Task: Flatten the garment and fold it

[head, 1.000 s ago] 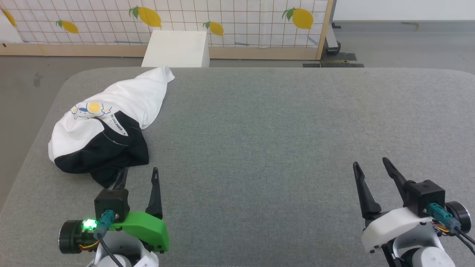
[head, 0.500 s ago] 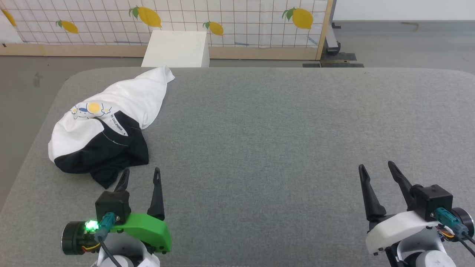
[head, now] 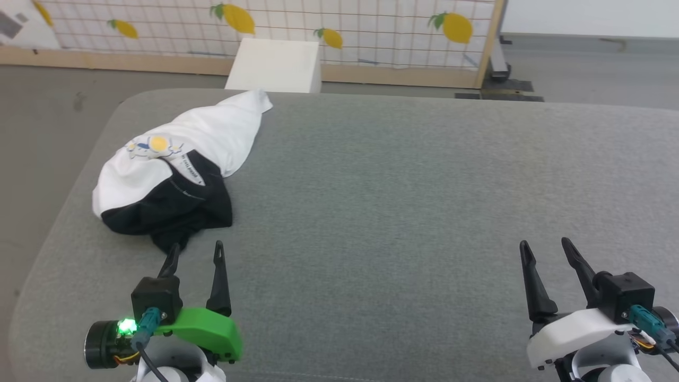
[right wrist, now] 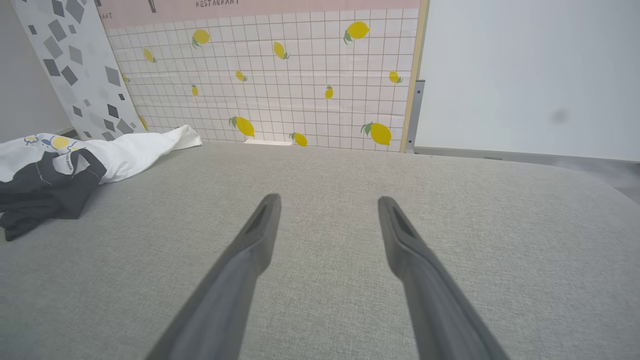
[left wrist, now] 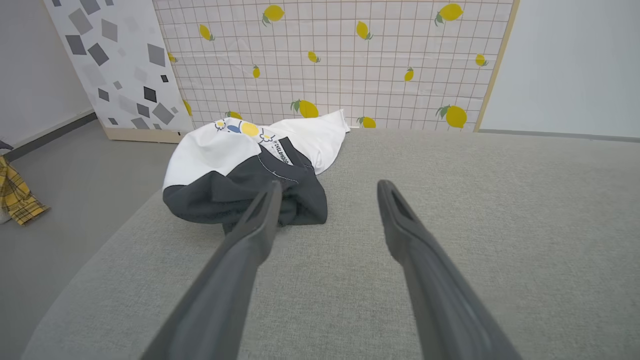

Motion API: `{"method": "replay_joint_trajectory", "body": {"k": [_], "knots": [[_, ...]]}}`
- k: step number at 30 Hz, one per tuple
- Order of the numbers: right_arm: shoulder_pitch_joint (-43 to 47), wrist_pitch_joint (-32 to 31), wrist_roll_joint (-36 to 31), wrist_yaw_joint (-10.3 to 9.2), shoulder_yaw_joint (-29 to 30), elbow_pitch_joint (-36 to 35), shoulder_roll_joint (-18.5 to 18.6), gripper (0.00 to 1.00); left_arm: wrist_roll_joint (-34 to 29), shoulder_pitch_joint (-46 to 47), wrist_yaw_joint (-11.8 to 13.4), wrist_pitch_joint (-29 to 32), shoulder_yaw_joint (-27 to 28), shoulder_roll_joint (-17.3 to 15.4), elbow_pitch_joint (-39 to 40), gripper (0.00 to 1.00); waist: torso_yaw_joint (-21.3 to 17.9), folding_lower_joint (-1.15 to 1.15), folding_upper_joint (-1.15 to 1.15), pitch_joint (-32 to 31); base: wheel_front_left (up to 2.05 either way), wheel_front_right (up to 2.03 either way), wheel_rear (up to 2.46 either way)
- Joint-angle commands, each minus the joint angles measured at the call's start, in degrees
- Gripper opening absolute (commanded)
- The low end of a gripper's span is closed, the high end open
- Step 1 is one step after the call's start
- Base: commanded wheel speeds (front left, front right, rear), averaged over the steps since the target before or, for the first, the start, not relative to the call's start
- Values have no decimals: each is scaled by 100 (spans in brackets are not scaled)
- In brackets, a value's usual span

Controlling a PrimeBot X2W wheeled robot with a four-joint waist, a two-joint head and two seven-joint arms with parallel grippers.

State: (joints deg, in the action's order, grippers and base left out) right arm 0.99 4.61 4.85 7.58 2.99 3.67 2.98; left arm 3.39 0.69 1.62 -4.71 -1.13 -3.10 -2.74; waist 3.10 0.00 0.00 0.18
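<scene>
Though the view shifted, garment (head: 175, 159) unmoved | left pincer (head: 196, 245) spread | right pincer (head: 545, 243) spread

Garment (right wrist: 125, 155) partly beyond the right wrist view's left edge; base of white box (head: 276, 66) behind table (head: 398, 212) edge.

Garment (head: 212, 132) lies on padded table (head: 398, 185), far-left part. Left gripper (head: 197, 245) just before garment's near end. Right gripper (head: 546, 243) well apart, near right, over table. Box (head: 276, 61) behind table's far edge, screen (head: 382, 32) behind box.
</scene>
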Motion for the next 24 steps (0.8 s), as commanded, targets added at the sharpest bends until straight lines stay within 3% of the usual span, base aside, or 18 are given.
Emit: {"method": "replay_joint_trajectory", "body": {"k": [1,24], "knots": [[75,61,69,-3,17,42,-4,100,87,-87,30,-57,14,7,-17,100,160,0,0,-6,0,0,0],[211,336,318,-5,97,292,-6,100,279,-272,127,-331,56,12,-117,100,1225,0,0,-57,0,0,0]]}}
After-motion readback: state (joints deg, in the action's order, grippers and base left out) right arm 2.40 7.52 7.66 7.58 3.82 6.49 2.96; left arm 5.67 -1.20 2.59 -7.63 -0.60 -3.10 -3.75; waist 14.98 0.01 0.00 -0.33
